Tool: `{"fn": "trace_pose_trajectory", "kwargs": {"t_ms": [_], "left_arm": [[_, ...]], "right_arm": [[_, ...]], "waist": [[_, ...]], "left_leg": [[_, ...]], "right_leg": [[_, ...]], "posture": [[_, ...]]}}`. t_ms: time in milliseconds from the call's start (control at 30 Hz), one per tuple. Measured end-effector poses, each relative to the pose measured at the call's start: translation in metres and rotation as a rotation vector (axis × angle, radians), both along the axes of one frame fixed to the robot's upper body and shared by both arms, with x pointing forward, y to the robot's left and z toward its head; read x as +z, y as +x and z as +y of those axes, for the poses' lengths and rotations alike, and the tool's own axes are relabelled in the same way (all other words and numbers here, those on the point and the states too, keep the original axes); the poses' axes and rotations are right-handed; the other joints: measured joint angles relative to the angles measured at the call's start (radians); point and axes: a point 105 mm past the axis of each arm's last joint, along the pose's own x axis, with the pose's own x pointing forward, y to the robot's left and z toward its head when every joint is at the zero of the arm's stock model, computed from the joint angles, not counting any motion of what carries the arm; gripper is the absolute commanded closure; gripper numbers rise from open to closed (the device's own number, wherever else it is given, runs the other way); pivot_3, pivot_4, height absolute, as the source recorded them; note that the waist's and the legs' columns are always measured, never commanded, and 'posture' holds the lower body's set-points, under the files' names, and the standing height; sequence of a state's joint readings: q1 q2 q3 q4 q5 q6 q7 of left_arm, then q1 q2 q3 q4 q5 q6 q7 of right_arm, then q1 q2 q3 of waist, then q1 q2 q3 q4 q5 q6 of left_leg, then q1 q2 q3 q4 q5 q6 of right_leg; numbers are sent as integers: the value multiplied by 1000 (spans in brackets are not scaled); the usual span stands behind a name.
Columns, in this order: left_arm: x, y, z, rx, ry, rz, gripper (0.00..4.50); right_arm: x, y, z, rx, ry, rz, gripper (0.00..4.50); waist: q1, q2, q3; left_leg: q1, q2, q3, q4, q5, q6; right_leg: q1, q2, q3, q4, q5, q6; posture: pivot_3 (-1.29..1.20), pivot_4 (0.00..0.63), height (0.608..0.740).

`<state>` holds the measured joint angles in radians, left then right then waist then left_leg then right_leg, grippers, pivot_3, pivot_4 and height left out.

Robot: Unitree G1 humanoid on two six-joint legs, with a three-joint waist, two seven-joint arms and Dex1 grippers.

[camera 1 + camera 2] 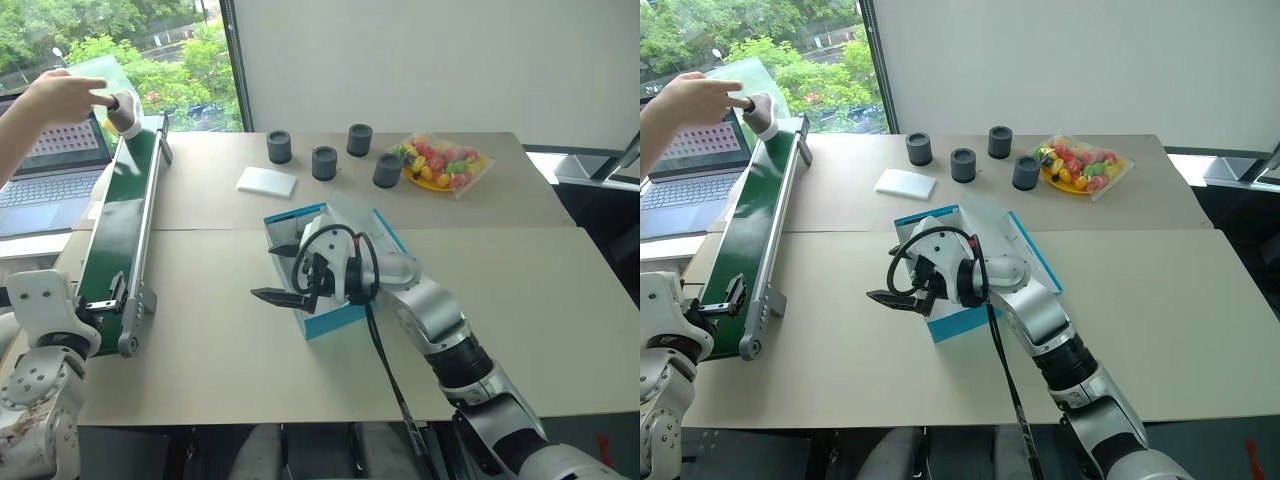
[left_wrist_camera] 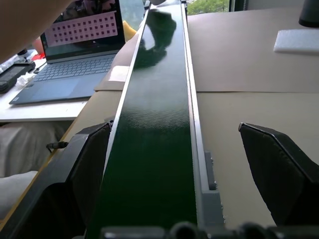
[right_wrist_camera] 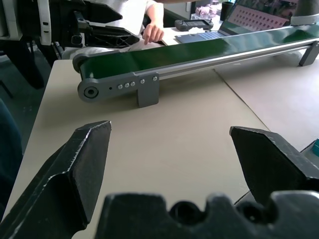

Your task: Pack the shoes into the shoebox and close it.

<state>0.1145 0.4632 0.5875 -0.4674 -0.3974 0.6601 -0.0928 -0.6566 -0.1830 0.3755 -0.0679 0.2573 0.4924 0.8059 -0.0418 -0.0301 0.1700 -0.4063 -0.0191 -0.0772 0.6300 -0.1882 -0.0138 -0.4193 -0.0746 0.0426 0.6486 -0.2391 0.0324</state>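
Observation:
The blue shoebox lies on the near table, pale on top, its left part hidden behind my right gripper. That gripper is open and empty, pointing left toward the conveyor; in the right wrist view its fingers spread wide over bare tabletop. One grey-taupe shoe stands at the far end of the green conveyor belt, with a person's hand on it. My left gripper is open at the belt's near end, and its fingers straddle the belt there.
A laptop sits left of the conveyor. On the far table lie a small white pad, several dark cups and a bag of colourful pieces. Bare tabletop stretches right of the box.

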Motion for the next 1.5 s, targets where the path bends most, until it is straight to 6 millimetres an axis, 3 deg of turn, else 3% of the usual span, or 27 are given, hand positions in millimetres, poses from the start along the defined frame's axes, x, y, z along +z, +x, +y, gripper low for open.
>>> {"fn": "trace_pose_trajectory", "kwargs": {"t_ms": [1500], "left_arm": [[-19, 0, 9, 61, -95, 69, 96]], "right_arm": [[-8, 11, 1, -94, 4, 59, 0]], "waist": [[-1, -1, 0]], "left_leg": [[0, 0, 0, 0, 0, 0]], "right_leg": [[-1, -1, 0, 0, 0, 0]], "posture": [[0, 150, 726]]}}
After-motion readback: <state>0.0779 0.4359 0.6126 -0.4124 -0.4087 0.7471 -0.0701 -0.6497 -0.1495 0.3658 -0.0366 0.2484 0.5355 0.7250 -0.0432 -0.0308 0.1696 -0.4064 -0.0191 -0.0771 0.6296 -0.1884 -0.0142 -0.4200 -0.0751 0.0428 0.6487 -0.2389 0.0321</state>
